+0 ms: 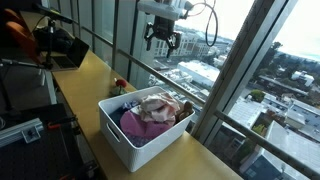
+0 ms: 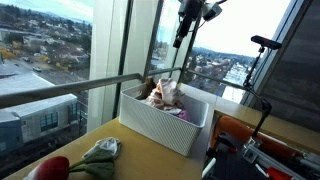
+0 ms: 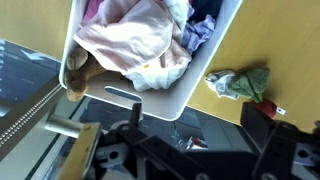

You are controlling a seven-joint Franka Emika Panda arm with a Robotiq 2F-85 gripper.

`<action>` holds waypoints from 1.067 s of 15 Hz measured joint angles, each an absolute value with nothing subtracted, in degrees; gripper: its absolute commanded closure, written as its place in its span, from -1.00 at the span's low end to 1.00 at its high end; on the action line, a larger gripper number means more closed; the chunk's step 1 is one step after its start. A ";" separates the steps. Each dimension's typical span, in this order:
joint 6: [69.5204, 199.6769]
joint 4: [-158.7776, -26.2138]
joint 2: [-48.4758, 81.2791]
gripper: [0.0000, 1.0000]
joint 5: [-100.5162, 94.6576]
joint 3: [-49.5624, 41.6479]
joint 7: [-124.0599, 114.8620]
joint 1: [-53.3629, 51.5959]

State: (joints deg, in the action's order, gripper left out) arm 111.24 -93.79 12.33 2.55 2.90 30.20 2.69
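green rag [image 3: 240, 82], maybe, beside white bin [image 3: 165, 105]

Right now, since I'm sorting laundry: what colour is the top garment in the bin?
Pale pink. The garment shows best in the wrist view, in the bin.

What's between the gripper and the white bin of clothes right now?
Nothing: in an exterior view the open gripper hangs above the white bin, with only bare air between it and the clothes heaped inside.
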 measured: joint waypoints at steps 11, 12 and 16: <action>126.91 -103.87 13.16 -1.00 2.31 10.98 27.41 -8.28; 128.84 -104.39 13.91 -1.00 2.12 11.48 27.41 -9.05; 136.55 -104.81 18.64 -1.00 -0.35 12.44 27.41 -11.08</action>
State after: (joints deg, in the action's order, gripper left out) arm 136.55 -104.81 18.64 -0.35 12.44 27.41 -11.08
